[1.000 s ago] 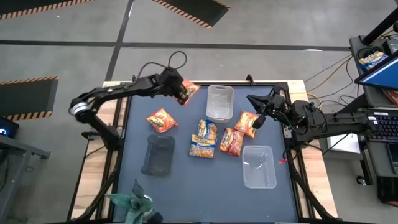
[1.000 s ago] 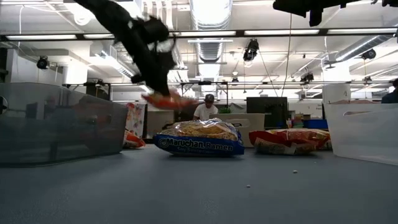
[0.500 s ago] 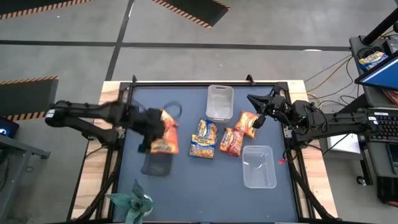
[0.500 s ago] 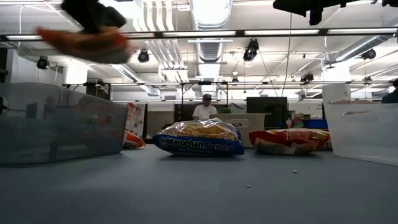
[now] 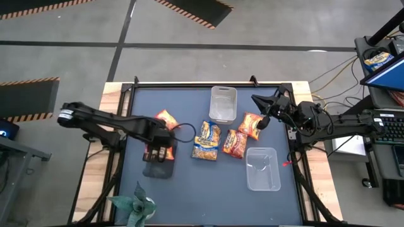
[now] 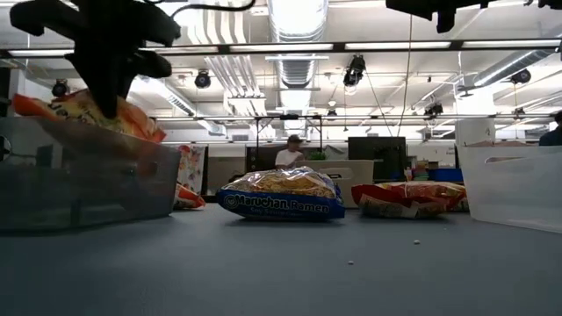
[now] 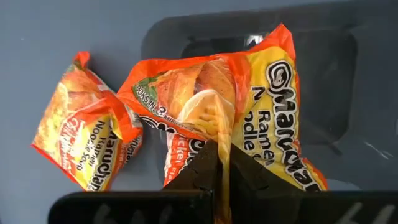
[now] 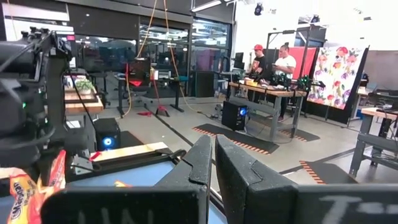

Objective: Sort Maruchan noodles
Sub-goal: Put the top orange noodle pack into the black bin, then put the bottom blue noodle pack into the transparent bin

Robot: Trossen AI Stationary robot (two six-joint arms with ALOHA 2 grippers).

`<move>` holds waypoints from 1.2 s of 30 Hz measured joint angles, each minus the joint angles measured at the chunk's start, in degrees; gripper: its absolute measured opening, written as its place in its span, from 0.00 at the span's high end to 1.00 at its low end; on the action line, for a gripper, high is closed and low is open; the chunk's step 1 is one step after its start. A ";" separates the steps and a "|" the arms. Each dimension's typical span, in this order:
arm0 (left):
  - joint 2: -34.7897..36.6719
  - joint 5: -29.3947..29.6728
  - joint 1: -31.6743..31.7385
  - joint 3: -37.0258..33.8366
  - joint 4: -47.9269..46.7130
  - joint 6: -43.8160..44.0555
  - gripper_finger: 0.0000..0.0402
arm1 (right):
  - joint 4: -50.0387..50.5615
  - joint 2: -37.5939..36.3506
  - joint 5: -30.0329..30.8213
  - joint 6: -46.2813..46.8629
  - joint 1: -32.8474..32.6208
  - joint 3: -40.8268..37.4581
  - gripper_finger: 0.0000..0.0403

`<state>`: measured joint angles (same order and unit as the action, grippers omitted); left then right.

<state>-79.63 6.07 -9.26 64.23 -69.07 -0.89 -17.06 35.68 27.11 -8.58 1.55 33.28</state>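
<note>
My left gripper [image 5: 158, 150] is shut on an orange-red Maruchan packet [image 7: 249, 124] above the near-left tub [image 5: 159, 165], which looks dark. In the low view the packet [image 6: 88, 114] sits tilted at that tub's rim [image 6: 132, 136]. A second orange packet [image 5: 165, 118] lies flat on the table just beyond the tub. A blue-and-yellow packet [image 5: 206, 140] and two more orange ones [image 5: 235, 143] [image 5: 251, 125] lie mid-table. My right gripper [image 5: 264, 122] hangs shut in the air near the rightmost orange packet, touching nothing. My left gripper pinches the orange packet between its two fingers on a creased stretch of wrapper near its middle [image 7: 219, 127]. The fingers come from above, pointing down. The packet is lifted clear and bends down on both sides of the fingers, tilted over the tub's opening.
A clear tub [image 5: 223, 103] stands at the far middle and another [image 5: 262, 168] at the near right. A small plant [image 5: 136, 205] sits at the near edge. The table frame [image 5: 120, 126] borders the dark mat. People stand at benches in the room behind.
My left gripper has carried the orange packet from the far side of the table toward the near edge and down, stopping over the near-left tub. The packet, high in the low view before, now sits at the tub's rim. The right arm has kept still.
</note>
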 joint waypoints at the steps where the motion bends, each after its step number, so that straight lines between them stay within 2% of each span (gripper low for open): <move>1: -0.58 -0.01 0.00 0.00 -0.01 0.51 0.99 | 0.00 0.00 -0.02 -0.02 -0.01 0.00 0.97; 6: -1.72 -0.09 -0.03 0.55 -0.15 1.91 0.92 | 0.00 0.00 -0.02 0.00 -0.01 0.00 0.97; 13: -0.90 -0.08 -0.09 1.16 -1.42 0.72 0.78 | 0.02 0.07 -0.04 1.52 -0.01 0.00 0.97; 17: -0.86 2.32 -0.09 3.69 1.36 -0.52 0.76 | 0.05 0.08 -0.07 3.85 -0.01 0.04 0.97; 20: -0.86 5.28 -0.09 4.46 9.30 -3.61 0.78 | 0.30 0.47 -0.09 6.40 -0.01 0.07 0.97; 25: -0.86 5.36 -0.09 1.98 27.25 -14.21 0.83 | 0.44 0.92 -0.09 7.30 -0.01 0.08 0.97; 27: -0.86 5.52 0.01 0.38 33.38 -17.33 0.87 | 0.11 0.93 -0.55 11.57 -0.03 0.07 0.97; 32: -0.86 6.88 0.09 -5.33 47.99 -18.47 0.98 | -0.67 4.85 -12.15 24.77 -0.49 0.11 0.97; 36: -0.86 6.46 -0.07 -11.72 57.49 -17.17 0.99 | -0.66 12.34 -13.73 34.49 -1.99 0.79 0.97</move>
<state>-80.49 12.53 -9.33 52.51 -11.58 -18.06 -17.71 48.02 13.38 25.91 -0.44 34.07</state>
